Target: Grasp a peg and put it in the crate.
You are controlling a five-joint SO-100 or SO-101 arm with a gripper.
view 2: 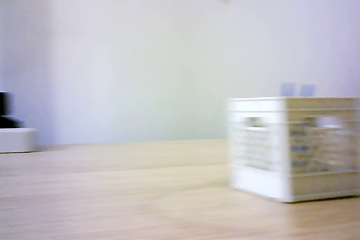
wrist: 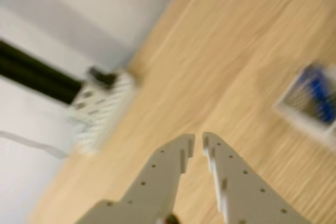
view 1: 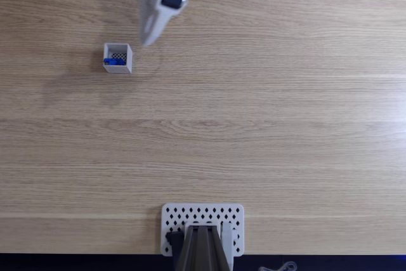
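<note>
The crate (view 1: pixel 118 49), small, white and open-topped, stands on the wooden table at the upper left of the fixed view. The blue peg (view 1: pixel 113 61) leans inside it with one end above the rim. My gripper (view 1: pixel 148 40) hangs above the table just right of and beyond the crate, apart from it. In the wrist view the gripper (wrist: pixel 198 143) has its white fingers almost together with nothing between them, and the crate (wrist: pixel 294 109) with the peg (wrist: pixel 320 97) is blurred at the right edge. The other view shows the crate (view 2: pixel 295 150) from the side, blurred.
A larger white perforated plate (view 1: pixel 203 221) with a grey mount sits at the table's near edge in the fixed view, and appears as the plate (wrist: pixel 100 111) at the left of the wrist view. Bare wood spreads between it and the crate.
</note>
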